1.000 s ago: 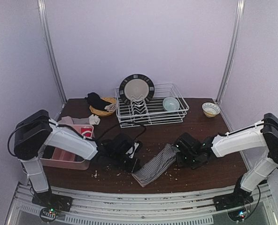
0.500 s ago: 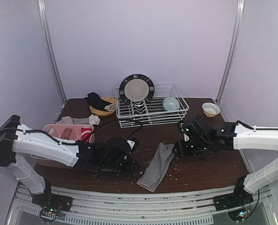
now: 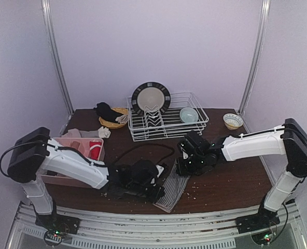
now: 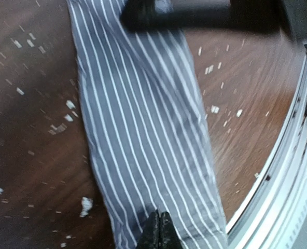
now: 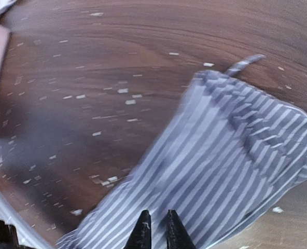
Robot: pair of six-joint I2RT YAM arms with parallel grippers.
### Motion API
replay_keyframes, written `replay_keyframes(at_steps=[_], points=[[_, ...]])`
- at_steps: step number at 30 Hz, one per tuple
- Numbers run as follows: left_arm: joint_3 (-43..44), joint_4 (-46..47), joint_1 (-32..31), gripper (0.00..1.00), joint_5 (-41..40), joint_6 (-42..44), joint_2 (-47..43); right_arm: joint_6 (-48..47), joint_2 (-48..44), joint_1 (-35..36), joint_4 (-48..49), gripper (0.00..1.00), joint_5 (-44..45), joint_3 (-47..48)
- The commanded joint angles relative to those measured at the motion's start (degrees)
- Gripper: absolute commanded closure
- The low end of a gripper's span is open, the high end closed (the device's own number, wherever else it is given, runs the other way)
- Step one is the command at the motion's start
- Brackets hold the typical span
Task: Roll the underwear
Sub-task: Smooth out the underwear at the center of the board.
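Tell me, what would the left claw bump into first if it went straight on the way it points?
Most likely the striped underwear. The left gripper has its closed tips right over that cloth, though depth is hard to judge.

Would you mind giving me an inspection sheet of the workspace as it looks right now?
Surface: dark wooden table, scattered with pale crumbs.
Job's things: striped underwear, a long flat strip near the front edge, not yet rolled.
Clutter: dish rack holding a plate and a bowl; second bowl back right; pink bin with a red cup; dark cloth back left.
Grippers: left gripper fingertips together on the underwear; right gripper fingertips narrowly parted over it, grip unclear.
Cables: black cable looping across the table.
Surroundings: plain pale walls; metal rail along the front.
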Motion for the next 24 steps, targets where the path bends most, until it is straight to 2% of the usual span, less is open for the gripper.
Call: replay_keyframes(at_steps=[1,8,10,12,16,19,22,24], points=[[1.25,4.67,-1.75,0.99,3.7,-0.06,3.4,0.86,2.18,-3.11,-0.02,0.89,1.84,-3.13],[2.43,3.03,-3.86,0.99,2.13,-0.25,5.12,-0.68,3.24,-5.72,1.53,0.89,3.64,-8.06],[2.58,2.46,-4.22,0.95,1.26,-0.01,4.18,-1.27,0.58,-5.67,1.41,0.88,3.36,-8.6],[2.35,1.23,-4.4,0.82,-0.04,0.05,2.2,-2.35,-3.65,-5.02,0.6,0.83,3.74,-8.96],[0.8,-2.96,-4.68,0.43,-4.04,0.48,-5.9,-7.95,-14.06,-0.61,-4.32,0.58,7.6,-7.42],[-2.2,-6.2,-5.37,0.23,-8.58,-0.04,-13.81,-12.79,-19.94,6.1,-7.54,0.51,12.02,-6.64],[-6.81,-10.68,-5.91,0.19,-14.13,-2.98,-22.36,-16.58,-21.99,14.17,-8.41,0.53,21.47,-7.4],[-10.42,-13.29,-6.06,0.19,-17.51,-5.78,-27.84,-19.31,-21.11,18.34,-9.48,0.52,20.61,-7.22]])
